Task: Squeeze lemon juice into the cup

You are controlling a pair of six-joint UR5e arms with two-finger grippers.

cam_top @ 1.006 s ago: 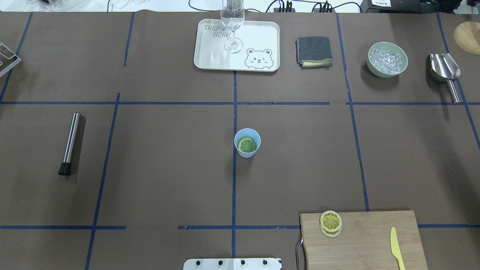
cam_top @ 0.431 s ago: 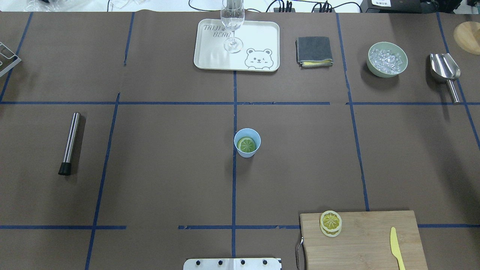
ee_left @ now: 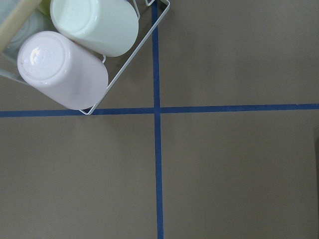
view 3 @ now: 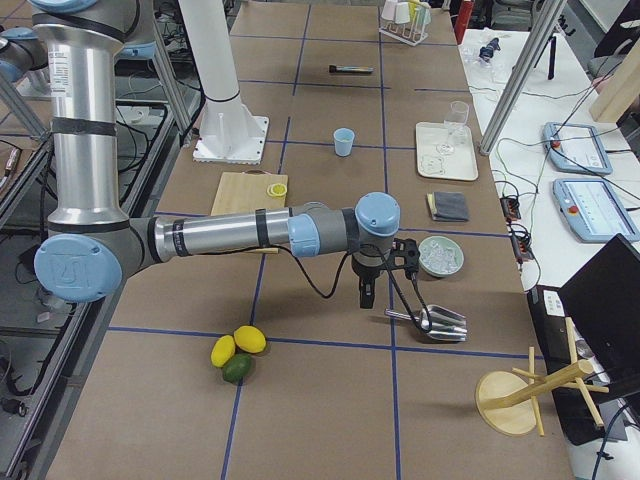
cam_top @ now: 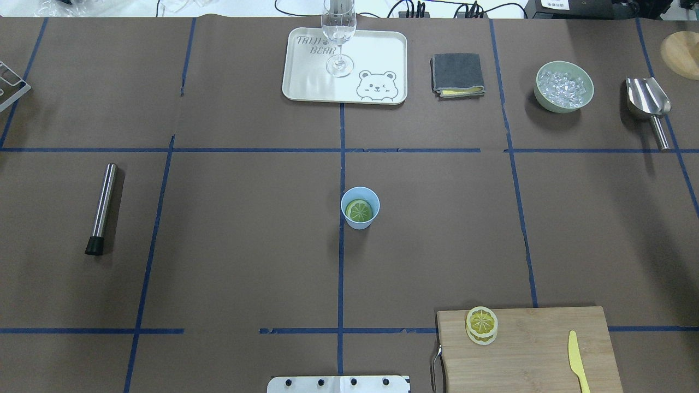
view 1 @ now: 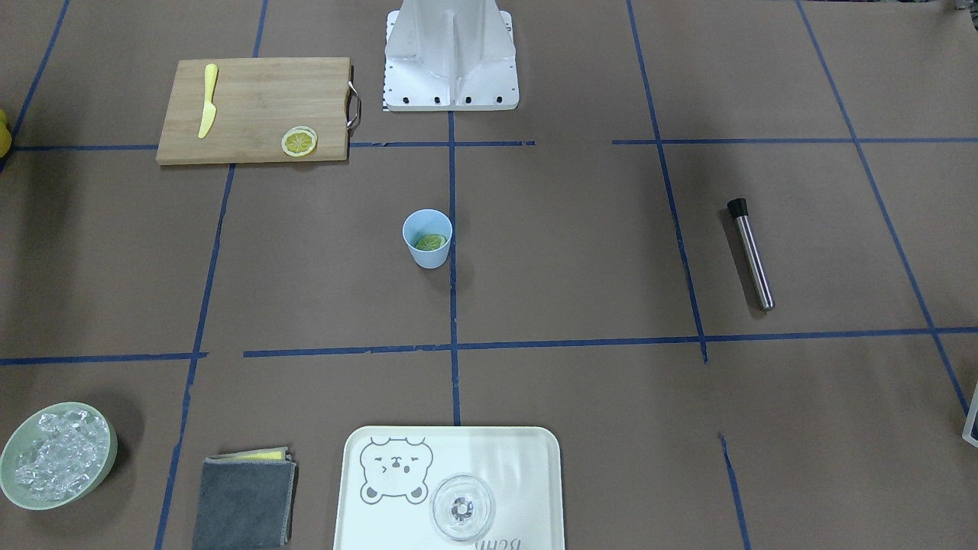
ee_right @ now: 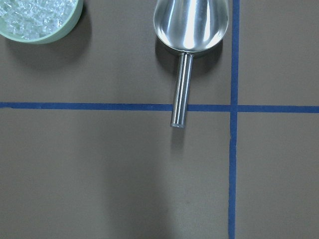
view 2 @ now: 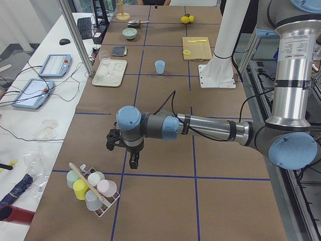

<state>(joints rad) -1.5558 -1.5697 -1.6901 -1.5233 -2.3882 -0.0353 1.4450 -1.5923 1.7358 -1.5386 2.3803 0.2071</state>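
The light-blue cup [cam_top: 358,222] stands upright at the table's centre, on a blue tape line. The yellow-green lemon slice [cam_top: 359,210] lies inside it, face up; it also shows in the front-facing view [view 1: 430,242] within the cup [view 1: 429,257]. Neither gripper is near the cup. My left gripper [view 2: 133,161] hangs over the table's left end beside a rack of cups. My right gripper [view 3: 365,297] hangs over the right end near the metal scoop. Both show only in the side views, so I cannot tell whether they are open or shut.
A cutting board [cam_top: 535,355] at the front right holds an orange-yellow slice [cam_top: 481,325] and a yellow toy knife [cam_top: 578,360]. At the back stand a tray [cam_top: 377,54] with a clear glass [cam_top: 338,33], a folded cloth [cam_top: 457,74], an ice bowl [cam_top: 563,87] and a scoop [cam_top: 649,103]. A steel muddler [cam_top: 102,208] lies at the left.
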